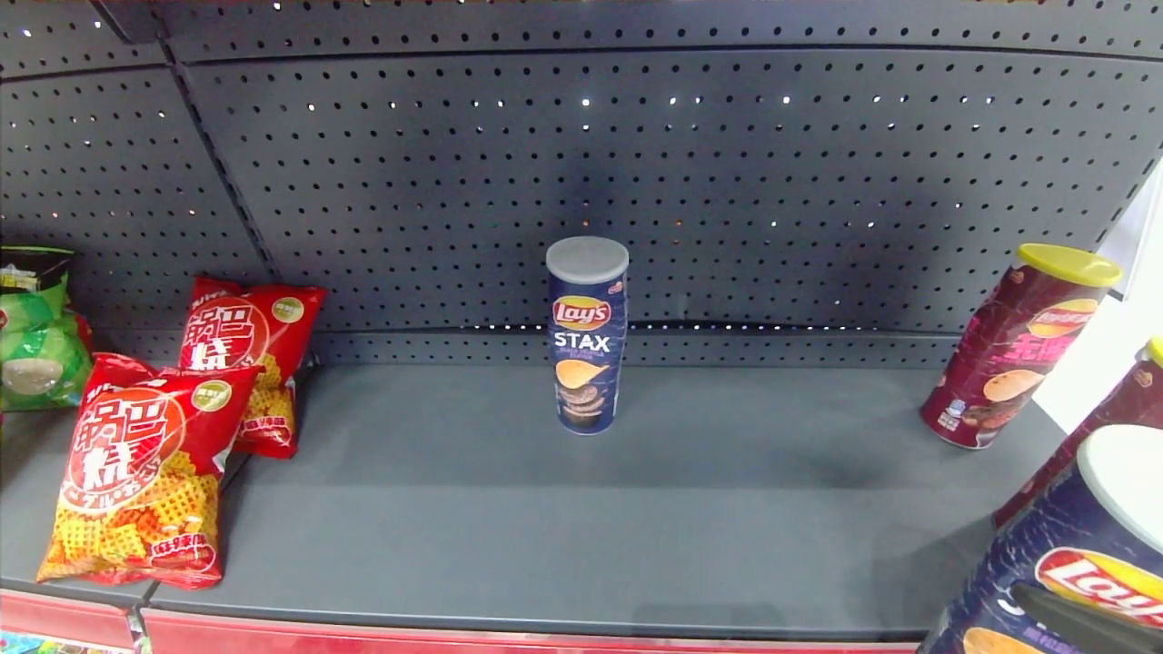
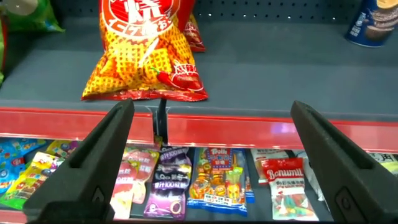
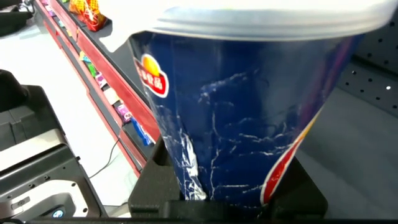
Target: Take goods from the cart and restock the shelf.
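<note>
Restocking part done: 1 blue can shelved, 1 more in the gripper.

Shelf (image 1: 636,509): 1 blue can (image 1: 587,336) stands upright at centre, toward the far panel, well apart from 2 red snack bags (image 1: 136,481) at left and 2 maroon cans (image 1: 1013,350) at right. Held can (image 3: 249,124): same blue type, at near right, not yet set down, with the right gripper (image 3: 227,193) clamped around its middle. Left gripper (image 2: 211,109): fingers spread wide, holding nothing, near the shelf's red front edge at left, above sweet packets (image 2: 217,180) on the tier below. Judged: placing this can comes next, and the broad bare floor suggests more to follow. Obscured: the held can is cut off at the frame edge, the nearer maroon can is largely hidden behind it, and the stock left in the cart cannot be judged.
</note>
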You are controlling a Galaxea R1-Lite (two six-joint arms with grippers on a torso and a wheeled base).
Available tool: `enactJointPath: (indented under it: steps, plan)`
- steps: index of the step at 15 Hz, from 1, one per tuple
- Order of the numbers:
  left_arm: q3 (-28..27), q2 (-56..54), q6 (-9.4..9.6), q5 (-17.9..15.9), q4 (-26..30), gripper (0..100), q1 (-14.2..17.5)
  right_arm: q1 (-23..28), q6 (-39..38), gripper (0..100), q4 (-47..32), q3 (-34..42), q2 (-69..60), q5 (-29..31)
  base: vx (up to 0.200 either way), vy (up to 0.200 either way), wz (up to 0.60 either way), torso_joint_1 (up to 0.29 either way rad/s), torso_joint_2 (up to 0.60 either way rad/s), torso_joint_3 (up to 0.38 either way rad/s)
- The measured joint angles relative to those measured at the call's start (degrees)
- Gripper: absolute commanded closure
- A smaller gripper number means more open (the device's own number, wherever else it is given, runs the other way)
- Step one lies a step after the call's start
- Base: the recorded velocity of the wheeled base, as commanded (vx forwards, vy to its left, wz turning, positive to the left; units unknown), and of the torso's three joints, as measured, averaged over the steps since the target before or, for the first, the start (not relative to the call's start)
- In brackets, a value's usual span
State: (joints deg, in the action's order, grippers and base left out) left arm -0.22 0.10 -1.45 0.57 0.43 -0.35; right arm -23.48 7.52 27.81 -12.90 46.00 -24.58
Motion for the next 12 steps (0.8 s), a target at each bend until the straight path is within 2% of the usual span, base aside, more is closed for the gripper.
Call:
enactJointPath:
  steps: [3, 6, 8, 9, 10, 12]
  plan:
    - [-1.7, 0.3, 2.65, -1.0, -0.9, 0, 0.0, 0.0, 0.0, 100, 0.0, -0.4, 0.0, 0.7, 0.000, 0.000, 0.00, 0.000, 0.00, 0.000]
    - [-13.0, 6.7, 1.23, -1.5, -1.9, 0, -1.6, -0.1, 0.1, 100, 0.0, -1.0, 0.6, 0.9, 0.000, 0.000, 0.00, 0.000, 0.00, 0.000]
    - [-22.3, 16.3, 2.40, -3.4, -2.5, 0, -4.7, -0.1, 0.1, 100, 0.0, -2.5, 1.2, 1.6, 0.000, 0.000, 0.00, 0.000, 0.00, 0.000]
    - [-25.9, 21.7, 3.33, -5.4, -2.6, 0, -6.6, -0.1, 0.1, 100, 0.0, -3.5, 1.7, 1.7, 0.000, 0.000, 0.00, 0.000, 0.00, 0.000]
    - [-29.0, 27.5, 4.21, -9.0, -3.2, 0, -8.5, -0.1, 0.1, 100, 0.0, -4.9, 2.4, 1.8, 0.000, 0.000, 0.00, 0.000, 0.00, 0.000]
    - [-33.1, 39.7, 6.02, -18.2, -5.8, 0, -11.1, 0.0, 0.1, 100, 0.0, -7.2, 4.2, 2.5, 0.000, 0.000, 0.00, 0.000, 0.00, 0.000]
